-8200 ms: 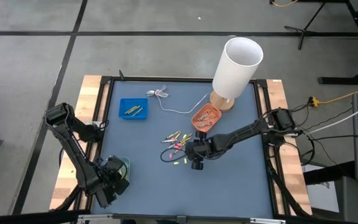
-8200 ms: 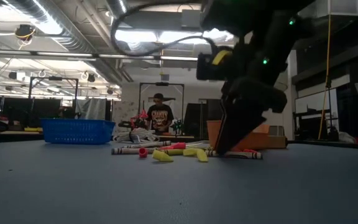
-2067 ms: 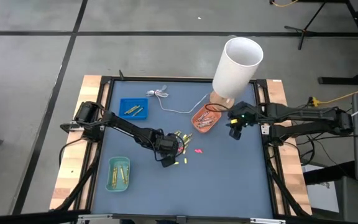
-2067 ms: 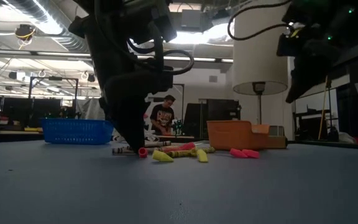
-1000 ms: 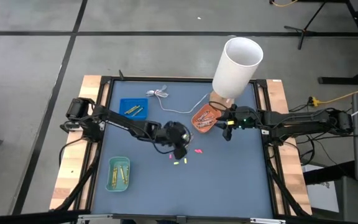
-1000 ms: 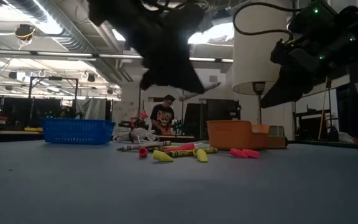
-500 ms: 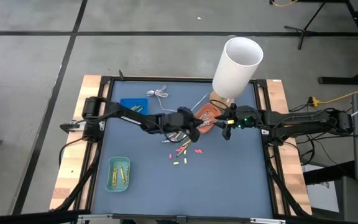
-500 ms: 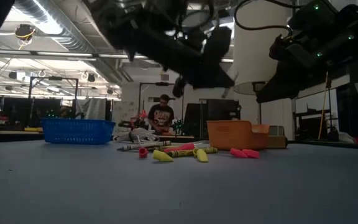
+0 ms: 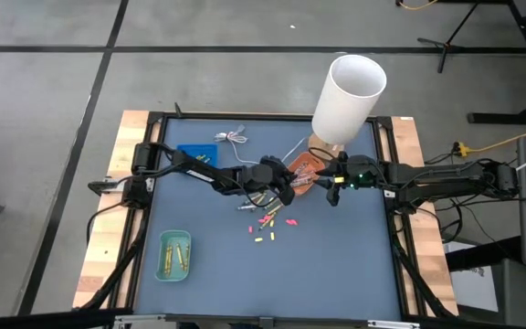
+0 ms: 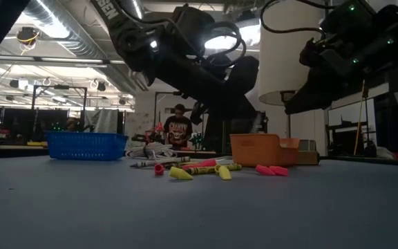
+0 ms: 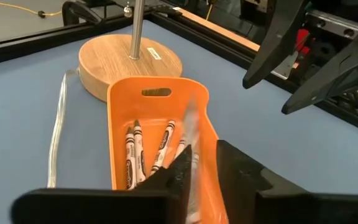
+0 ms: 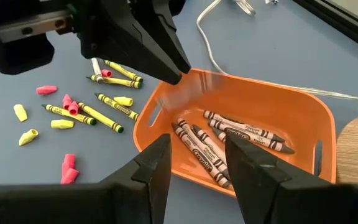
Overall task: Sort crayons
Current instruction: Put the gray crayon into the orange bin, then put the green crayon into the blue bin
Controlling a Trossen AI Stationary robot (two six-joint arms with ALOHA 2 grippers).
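Observation:
Loose crayons (image 9: 265, 217) and short pink and yellow pieces (image 12: 42, 124) lie on the blue-grey table, left of an orange tray (image 9: 304, 169). The tray holds several paper-wrapped crayons (image 11: 132, 149). My left gripper (image 9: 288, 185) reaches over the tray's left rim (image 12: 166, 93) with a narrow gap between its fingers (image 11: 179, 174). A pale, blurred crayon (image 11: 191, 130) shows in that gap over the tray. My right gripper (image 9: 333, 192) hovers open just right of the tray, holding nothing (image 12: 197, 142). My left gripper comes level from the table's left, slanting slightly down, over the orange tray. The blurred crayon (image 12: 194, 84) lies just under its fingertips (image 12: 169, 65). Whether the fingers touch it, I cannot tell.
A lamp with a white shade (image 9: 347, 96) stands on a wooden base (image 11: 129, 59) right behind the tray, its cable (image 9: 245, 151) trailing left. A blue tray (image 9: 195, 158) sits far left and a green tray (image 9: 174, 256) near left, each holding crayons. A person (image 10: 179, 128) stands beyond the table.
My left gripper has carried a crayon from above the loose pile toward the table's far right, sinking and tipping closer to level over the orange tray. The right arm has risen away from the loose pile.

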